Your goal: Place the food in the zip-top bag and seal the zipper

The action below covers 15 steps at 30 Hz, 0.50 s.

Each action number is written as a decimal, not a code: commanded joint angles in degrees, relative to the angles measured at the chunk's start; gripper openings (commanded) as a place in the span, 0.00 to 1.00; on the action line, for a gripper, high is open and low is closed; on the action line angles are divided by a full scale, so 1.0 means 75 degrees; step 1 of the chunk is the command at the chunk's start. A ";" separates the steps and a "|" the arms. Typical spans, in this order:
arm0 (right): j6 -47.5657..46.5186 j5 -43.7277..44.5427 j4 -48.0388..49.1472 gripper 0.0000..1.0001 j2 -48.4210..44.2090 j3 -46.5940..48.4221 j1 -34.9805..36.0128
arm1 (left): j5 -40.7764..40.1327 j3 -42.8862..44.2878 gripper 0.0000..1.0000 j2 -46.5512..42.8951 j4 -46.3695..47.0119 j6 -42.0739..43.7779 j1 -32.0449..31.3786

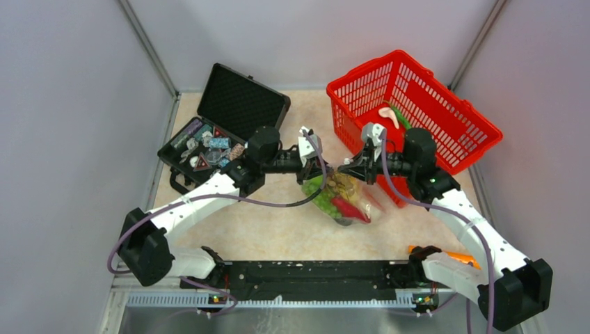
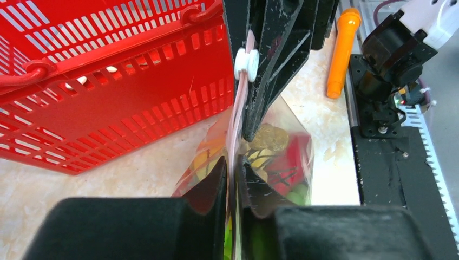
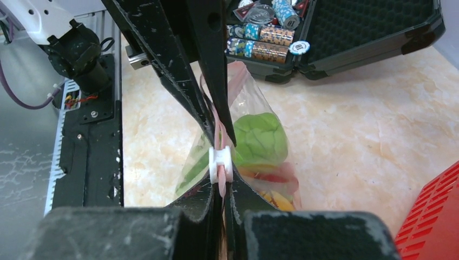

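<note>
The zip-top bag [image 1: 351, 202] hangs above the table between my two grippers, its mouth edge stretched between them. Inside lies the food: a green piece [image 3: 260, 138], brown bits [image 2: 269, 138] and a red piece [image 2: 289, 157]. My left gripper [image 2: 234, 165] is shut on the pale pink zipper [image 2: 236, 114]. My right gripper [image 3: 222, 187] is shut on the same strip, right behind the white slider [image 3: 221, 162]. In the top view the left gripper [image 1: 322, 169] and the right gripper [image 1: 346, 169] nearly meet tip to tip over the bag.
A red basket [image 1: 445, 104] stands at the back right, close behind the right arm. An open black case [image 1: 229, 118] with round chips sits at the back left. An orange pen-like object [image 1: 459, 256] lies near the right arm's base.
</note>
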 commanded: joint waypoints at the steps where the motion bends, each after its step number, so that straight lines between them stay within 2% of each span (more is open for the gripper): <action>1: 0.0033 -0.0200 0.0286 0.00 -0.0028 0.0017 0.0078 | 0.0146 0.0053 0.32 -0.0376 0.0691 -0.0080 -0.0019; 2: -0.0084 -0.0214 0.0150 0.00 -0.0035 0.0029 0.0087 | 0.0212 0.0064 0.45 -0.0388 0.0708 -0.0090 -0.0016; 5: -0.0392 -0.0255 -0.0158 0.00 -0.0022 0.0052 0.0072 | 0.0516 0.0128 0.50 -0.0392 0.0955 -0.0294 -0.0008; 11: -0.0624 -0.0323 -0.0466 0.00 -0.0031 0.0064 0.0087 | 0.1663 0.0546 0.47 -0.0060 0.1143 -0.0767 -0.0008; 15: -0.0638 -0.0397 -0.0458 0.00 -0.0072 0.0032 0.0082 | 0.1900 0.0896 0.46 0.0270 0.0983 -0.0985 -0.0011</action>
